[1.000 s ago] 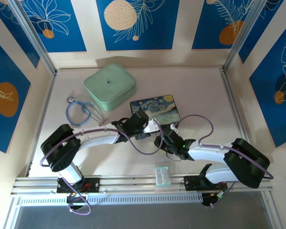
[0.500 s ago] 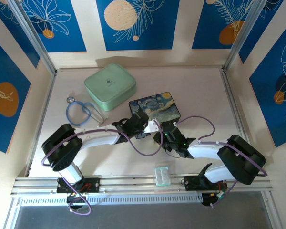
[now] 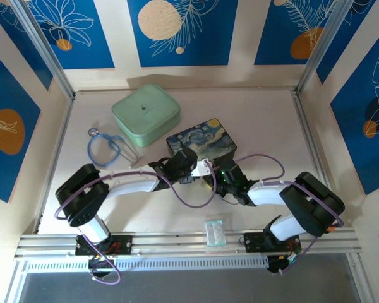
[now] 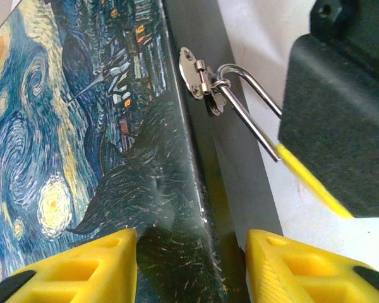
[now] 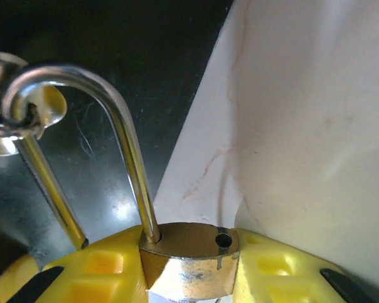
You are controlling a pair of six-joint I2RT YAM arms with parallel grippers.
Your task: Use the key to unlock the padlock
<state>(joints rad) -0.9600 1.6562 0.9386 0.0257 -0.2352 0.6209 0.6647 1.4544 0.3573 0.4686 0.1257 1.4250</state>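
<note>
The brass padlock (image 5: 189, 259) is pinched between my right gripper's (image 5: 189, 281) yellow fingers. Its silver shackle (image 5: 123, 139) stands open: one leg sits in the body, the free leg ends outside it. The shackle's bend is hooked through the metal clasp (image 4: 192, 72) on the painted box (image 4: 63, 126). My left gripper (image 4: 191, 265) straddles the box's front edge, one finger over the lid, the other by the front wall. From above, both grippers meet at the box's near side (image 3: 202, 140), left gripper (image 3: 191, 165), right gripper (image 3: 216, 175). The key is hidden.
A mint-green case (image 3: 145, 113) sits at the back left. A blue looped stethoscope (image 3: 107, 148) lies behind the left arm. A clear plastic packet (image 3: 215, 230) rests near the front rail. Blue patterned walls enclose the table.
The painted box has slid and turned a little toward the back left. My right gripper has moved left, closer to the box's clasp. The left gripper stays at the box.
</note>
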